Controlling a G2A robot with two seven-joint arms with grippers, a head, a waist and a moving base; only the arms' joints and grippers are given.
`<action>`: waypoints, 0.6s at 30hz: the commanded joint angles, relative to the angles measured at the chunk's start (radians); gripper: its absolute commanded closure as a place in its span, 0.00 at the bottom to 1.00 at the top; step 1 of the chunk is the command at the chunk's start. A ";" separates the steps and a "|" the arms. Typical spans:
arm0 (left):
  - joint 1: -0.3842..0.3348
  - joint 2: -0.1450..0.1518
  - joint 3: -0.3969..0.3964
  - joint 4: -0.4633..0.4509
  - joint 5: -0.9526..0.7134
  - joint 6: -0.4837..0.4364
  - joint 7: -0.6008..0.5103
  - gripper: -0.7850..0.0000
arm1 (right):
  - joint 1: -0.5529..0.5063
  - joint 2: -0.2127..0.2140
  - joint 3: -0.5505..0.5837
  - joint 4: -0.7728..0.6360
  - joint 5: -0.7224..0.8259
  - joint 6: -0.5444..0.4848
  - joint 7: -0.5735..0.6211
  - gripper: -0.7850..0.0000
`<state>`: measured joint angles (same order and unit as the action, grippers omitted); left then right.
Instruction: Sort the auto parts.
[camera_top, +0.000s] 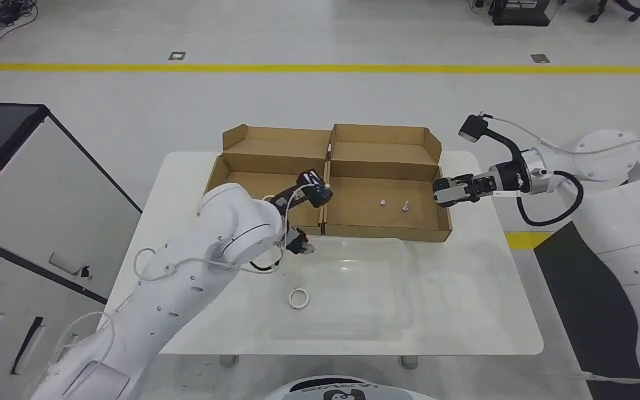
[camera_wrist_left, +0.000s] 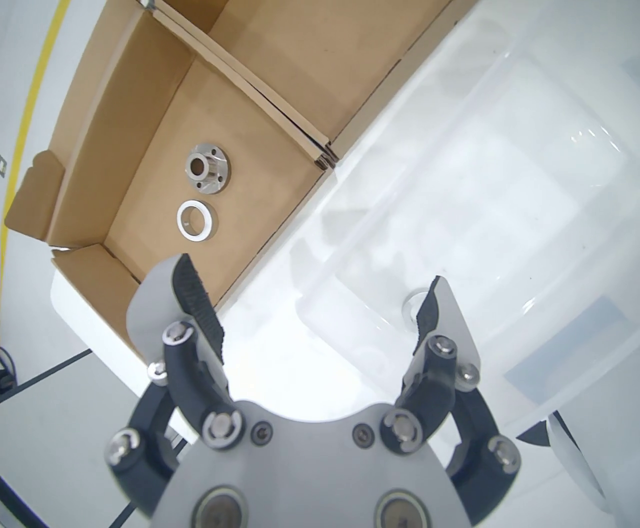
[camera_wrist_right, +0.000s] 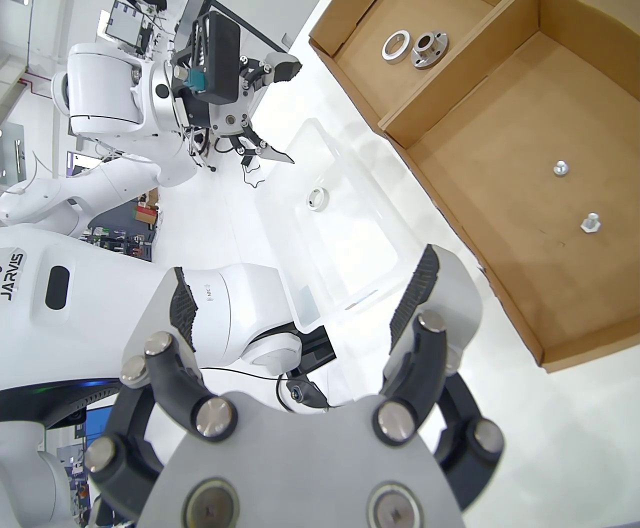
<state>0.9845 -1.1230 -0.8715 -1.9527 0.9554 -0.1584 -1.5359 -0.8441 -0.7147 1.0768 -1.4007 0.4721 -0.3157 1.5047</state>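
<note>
Two open cardboard boxes stand side by side at the back of the table. The left box (camera_wrist_left: 150, 165) holds a metal flange (camera_wrist_left: 206, 167) and a metal ring (camera_wrist_left: 197, 221). The right box (camera_top: 440, 225) holds two small bolts (camera_wrist_right: 561, 168) (camera_wrist_right: 591, 222). Another metal ring (camera_top: 298, 297) lies in a clear plastic tray (camera_top: 400, 300) in front of the boxes, near its corner. My left gripper (camera_wrist_left: 312, 305) hangs open and empty just above the tray, beside the left box, with that ring (camera_wrist_left: 410, 302) below its fingertips. My right gripper (camera_wrist_right: 300, 290) is open and empty at the right box's outer wall (camera_top: 445, 192).
The white table (camera_top: 470, 300) has free room to the right of the tray and along its front edge. The boxes' flaps (camera_top: 275, 140) stand up at the back. A light grey cabinet (camera_top: 40, 200) is on the floor to the left.
</note>
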 joint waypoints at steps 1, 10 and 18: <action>-0.033 0.028 0.040 -0.005 -0.057 0.010 0.000 0.00 | 0.000 0.000 0.000 0.000 0.000 0.000 0.000 0.00; -0.217 0.138 0.227 -0.022 -0.322 0.005 0.000 0.00 | 0.000 0.000 0.000 0.000 0.000 0.000 0.000 0.00; -0.350 0.207 0.382 -0.029 -0.446 -0.011 0.000 0.00 | 0.000 0.000 0.000 0.000 0.000 0.000 0.000 0.00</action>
<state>0.6501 -0.9235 -0.5134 -1.9769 0.5216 -0.1673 -1.5359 -0.8441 -0.7147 1.0768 -1.4007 0.4721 -0.3157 1.5047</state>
